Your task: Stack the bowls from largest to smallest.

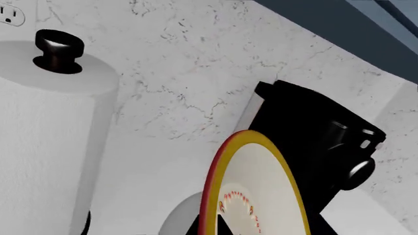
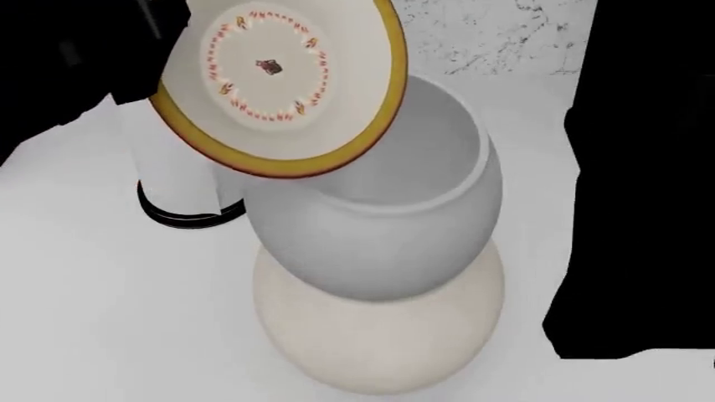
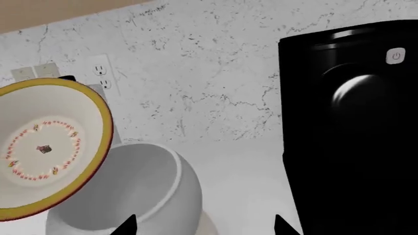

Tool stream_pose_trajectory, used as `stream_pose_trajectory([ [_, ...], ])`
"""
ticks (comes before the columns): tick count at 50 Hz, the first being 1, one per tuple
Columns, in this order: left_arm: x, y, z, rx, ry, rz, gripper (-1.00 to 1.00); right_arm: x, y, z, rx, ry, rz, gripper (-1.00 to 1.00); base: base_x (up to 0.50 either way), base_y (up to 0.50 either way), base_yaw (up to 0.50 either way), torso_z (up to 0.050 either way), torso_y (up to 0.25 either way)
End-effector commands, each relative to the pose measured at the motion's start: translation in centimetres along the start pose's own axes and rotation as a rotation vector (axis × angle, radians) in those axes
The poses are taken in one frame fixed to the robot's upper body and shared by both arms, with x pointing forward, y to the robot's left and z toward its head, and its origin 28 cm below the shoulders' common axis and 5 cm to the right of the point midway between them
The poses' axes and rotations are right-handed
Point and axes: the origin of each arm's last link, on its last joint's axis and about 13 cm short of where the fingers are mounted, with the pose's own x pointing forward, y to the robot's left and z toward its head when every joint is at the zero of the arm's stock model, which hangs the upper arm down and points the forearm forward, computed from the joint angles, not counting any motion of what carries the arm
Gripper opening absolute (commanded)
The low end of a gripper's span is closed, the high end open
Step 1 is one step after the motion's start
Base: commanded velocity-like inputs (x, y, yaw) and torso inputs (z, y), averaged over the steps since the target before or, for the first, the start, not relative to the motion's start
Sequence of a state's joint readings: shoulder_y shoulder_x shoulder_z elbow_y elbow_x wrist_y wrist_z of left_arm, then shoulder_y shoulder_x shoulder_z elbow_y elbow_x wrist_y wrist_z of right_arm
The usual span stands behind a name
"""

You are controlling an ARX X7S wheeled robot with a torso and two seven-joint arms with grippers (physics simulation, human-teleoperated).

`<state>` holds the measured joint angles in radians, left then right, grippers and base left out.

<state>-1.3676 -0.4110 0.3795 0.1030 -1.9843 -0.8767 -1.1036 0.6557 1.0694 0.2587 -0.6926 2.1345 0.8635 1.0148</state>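
The small white bowl with yellow rim and red-dotted ring (image 2: 280,75) hangs tilted over the open mouth of the pale grey bowl (image 2: 380,226). The grey bowl sits nested in the cream bowl (image 2: 380,343). My left gripper (image 1: 210,227) is shut on the small bowl's rim (image 1: 255,191), one black fingertip on each side of it. My right gripper (image 3: 205,227) is open and empty, just beside the grey bowl (image 3: 137,191). The small bowl also shows in the right wrist view (image 3: 46,147), with a sliver of the cream bowl (image 3: 207,226) below the grey one.
A white paper-towel roll (image 2: 173,176) on a black base stands left of the stack, close to the small bowl (image 1: 46,147). A black appliance (image 3: 353,127) stands at the right by the marbled wall (image 3: 216,73). A wall outlet (image 3: 103,73) is behind.
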Motion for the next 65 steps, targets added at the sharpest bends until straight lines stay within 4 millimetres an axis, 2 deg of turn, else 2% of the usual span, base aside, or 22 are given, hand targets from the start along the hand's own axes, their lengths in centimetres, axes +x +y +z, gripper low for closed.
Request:
stream_pose_trajectory([
  [1,1.8,-1.1,1.4,0.072,0.049,0.02,-1.0,-0.9,-0.2,-0.9,0.003,0.0,-0.012,1.0,0.0,0.0,0.0,0.0,0.0],
  [14,4.6,-1.3,1.3,0.102,0.12,-0.002,-1.0,-1.1,-0.4,-1.1,0.004,0.008,-0.025,1.0,0.0,0.0,0.0,0.001,0.0],
  [19,6.5,-0.7,1.3,0.073,0.134,-0.01,-1.0,-1.3,-0.5,-1.1,0.003,0.01,-0.036,1.0,0.0,0.0,0.0,0.0,0.0],
  [26,8.0,-0.1,1.1,0.015,0.151,-0.015,-1.0,-1.4,-0.4,-1.0,0.001,0.011,-0.042,1.0,0.0,0.0,0.0,0.0,0.001],
  [39,8.3,-0.7,1.0,-0.118,0.175,-0.062,-1.0,-1.2,-0.3,-0.9,-0.001,0.018,-0.043,1.0,0.0,0.0,0.0,0.0,0.0],
  [65,9.0,-0.4,-1.2,-0.163,0.234,-0.074,-1.0,-0.8,-0.2,-1.1,-0.003,0.028,-0.037,1.0,0.0,0.0,0.0,0.0,0.0],
])
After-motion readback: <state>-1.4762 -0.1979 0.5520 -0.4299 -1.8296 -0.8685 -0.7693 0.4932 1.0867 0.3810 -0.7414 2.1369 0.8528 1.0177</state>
